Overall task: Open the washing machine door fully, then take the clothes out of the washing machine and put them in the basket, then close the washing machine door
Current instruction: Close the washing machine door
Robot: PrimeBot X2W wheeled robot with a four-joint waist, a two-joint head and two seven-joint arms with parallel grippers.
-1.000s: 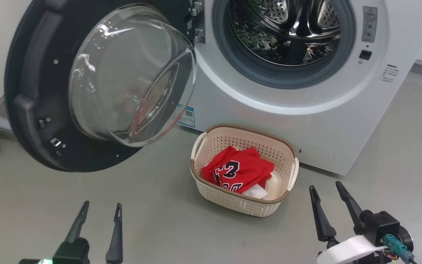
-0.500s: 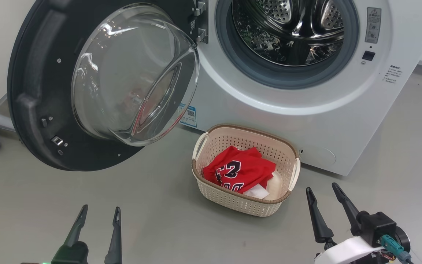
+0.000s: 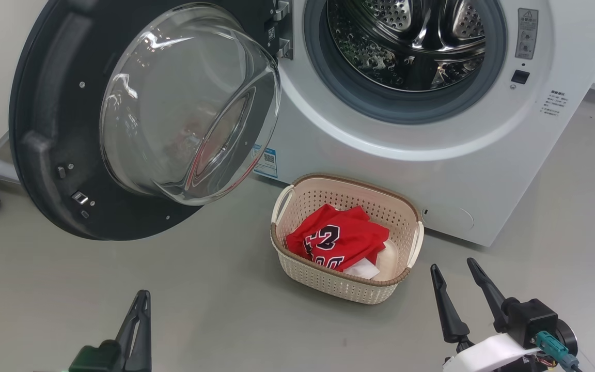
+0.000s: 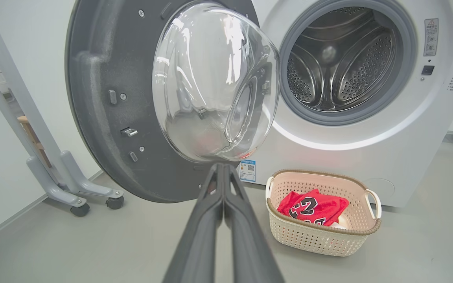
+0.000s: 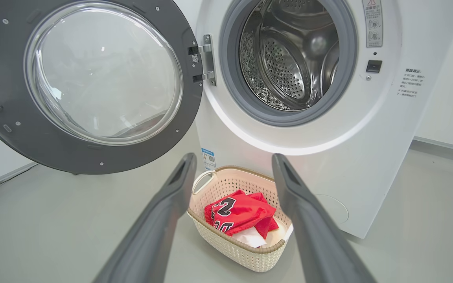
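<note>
The washing machine (image 3: 432, 170) fills the upper right, its steel drum (image 3: 406, 41) showing no clothes. Its round black door (image 3: 70, 170) with the glass bowl window (image 3: 189, 103) stands swung wide to the left. On the floor before the machine sits the cream basket (image 3: 346, 289), and the red jersey (image 3: 339, 240) with its number lies crumpled inside. My left gripper (image 3: 142, 299) is low at the bottom left, fingers (image 4: 210, 204) pressed together with nothing between them, below the door. My right gripper (image 3: 452, 268) hangs open to the right of the basket (image 5: 234, 243), holding nothing.
A grey wheeled stand (image 4: 73, 188) stands left of the door by the white wall. Bare grey floor (image 3: 199, 310) stretches between my grippers and the basket. A small blue label (image 3: 265, 161) sits low on the machine's front.
My left gripper's fingers have come together from open to shut. The right gripper, basket and door hold their places.
</note>
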